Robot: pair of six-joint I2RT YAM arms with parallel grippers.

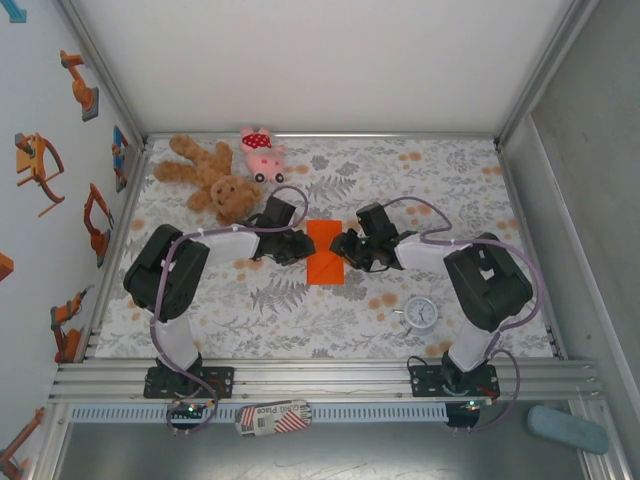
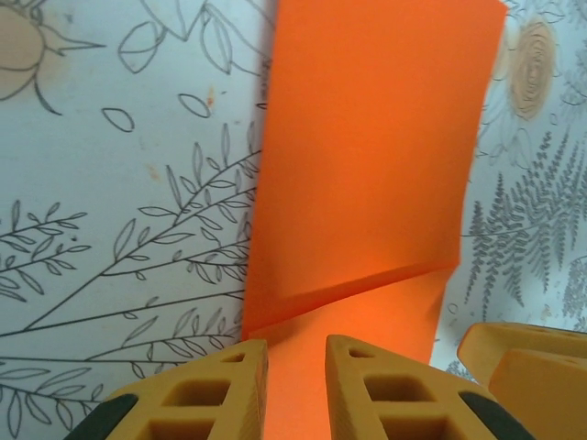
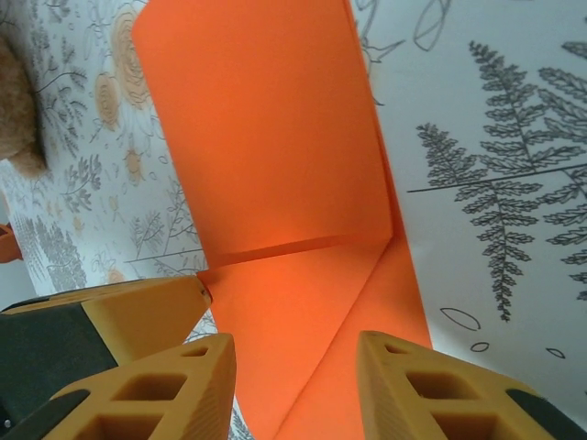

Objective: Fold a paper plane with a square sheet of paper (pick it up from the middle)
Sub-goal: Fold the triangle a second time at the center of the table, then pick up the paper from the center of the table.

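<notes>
Floral tablecloth (image 1: 300, 320): the bright orange paper sheet (image 1: 324, 252) looks flat overhead; wrist views show its fold, with left gripper (image 2: 295, 346) and right gripper (image 3: 295, 339) jaws parted.

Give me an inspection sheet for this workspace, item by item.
Surface: floral-print cloth lying flat over the table.
Job's things: orange paper, folded to a rectangle with creases showing, mid-table between the arms.
Clutter: teddy bear and pink plush pig at the far left; small white clock by the right arm; all apart from the paper.
Grippers: left gripper and right gripper face each other across the paper, fingers apart, paper showing in each gap.
Cables: lilac cables loop along both arms, none on the paper.
Surroundings: robot stickers on the left wall; aluminium rail at the near edge; striped packet and blue-grey pad below it.
</notes>
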